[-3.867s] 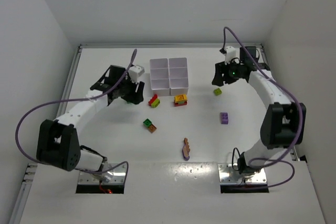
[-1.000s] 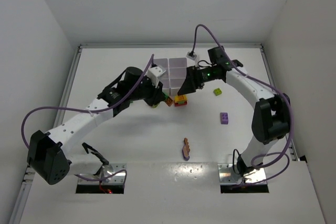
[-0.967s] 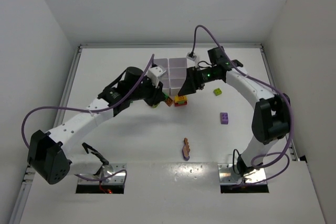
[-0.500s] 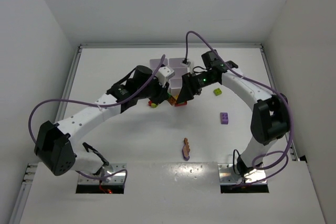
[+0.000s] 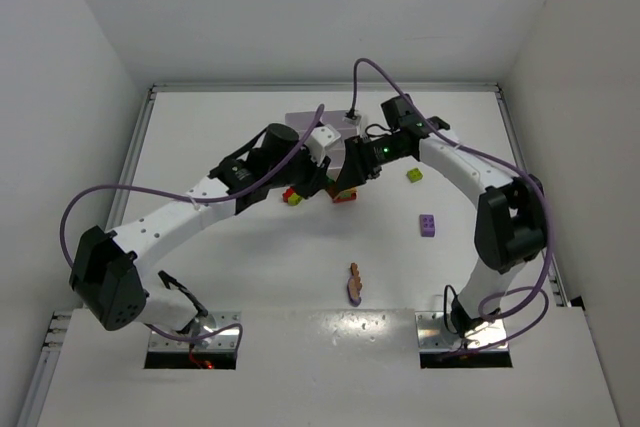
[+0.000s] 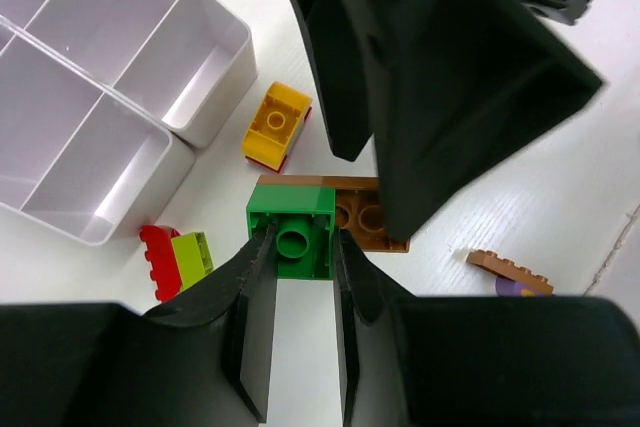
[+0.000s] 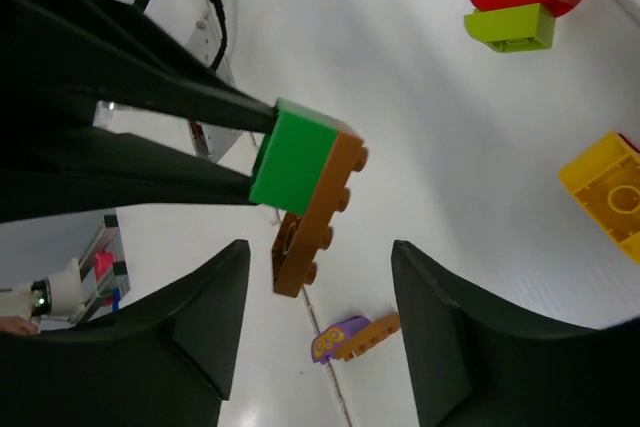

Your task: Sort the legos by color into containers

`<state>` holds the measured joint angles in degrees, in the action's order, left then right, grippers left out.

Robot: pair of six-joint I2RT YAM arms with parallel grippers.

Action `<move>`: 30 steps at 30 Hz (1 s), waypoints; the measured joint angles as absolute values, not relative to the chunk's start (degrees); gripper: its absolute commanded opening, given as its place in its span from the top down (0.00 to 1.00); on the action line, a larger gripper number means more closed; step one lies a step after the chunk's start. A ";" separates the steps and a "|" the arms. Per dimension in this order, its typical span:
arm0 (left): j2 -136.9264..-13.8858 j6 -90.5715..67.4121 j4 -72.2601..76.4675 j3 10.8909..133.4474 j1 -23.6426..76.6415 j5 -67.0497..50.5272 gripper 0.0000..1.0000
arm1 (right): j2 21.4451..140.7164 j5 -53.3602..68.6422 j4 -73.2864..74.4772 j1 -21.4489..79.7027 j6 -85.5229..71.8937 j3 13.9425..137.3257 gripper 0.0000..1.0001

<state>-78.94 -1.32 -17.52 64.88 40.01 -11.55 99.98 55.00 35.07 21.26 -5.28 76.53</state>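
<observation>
Currently the green brick (image 6: pixel 292 227) is stuck to an orange-brown brick (image 6: pixel 352 213). This two-colour clump is held off the table (image 5: pixel 250 267), toward the middle of the far edge, just on the near side of the compartment tray (image 6: pixel 205 112). The left gripper (image 6: pixel 300 247) is clenched on the green brick, one finger on each side. The right gripper (image 7: pixel 318 277) is part open and closing, holding nothing yet, with the orange-brown brick hanging between its fingers.

The step looks like splitting the clump. To do it well, the right fingers should close only on the orange-brown brick, clear of the green one. Then peel or twist it off along the stud line while the left grip stays firm. A skewed pinch risks popping the clump loose.

On the table near the tray's near side sit a yellow-on-red clump (image 6: pixel 277 125) and a red-and-lime clump (image 6: pixel 175 257). Toward the right edge are a lime brick (image 5: pixel 414 175) and a purple brick (image 5: pixel 427 225). An orange-and-purple piece (image 5: pixel 354 284) lies toward the near edge.

The compartments visible from the left wrist hold no bricks. The rest of the tray is out of that frame and hidden under the arms from above, so its contents cannot be told.
</observation>
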 measured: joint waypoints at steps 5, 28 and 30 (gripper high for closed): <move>-79.00 -1.06 -17.54 64.88 40.10 -10.79 1.00 | 101.06 53.04 34.57 21.93 -6.02 76.66 0.75; -71.29 -2.92 -25.41 61.65 29.19 4.34 1.00 | 91.98 24.36 36.95 13.41 3.95 63.88 1.00; -73.10 -2.98 -28.69 62.08 26.89 6.35 1.00 | 91.88 19.55 37.15 10.26 5.41 62.41 1.00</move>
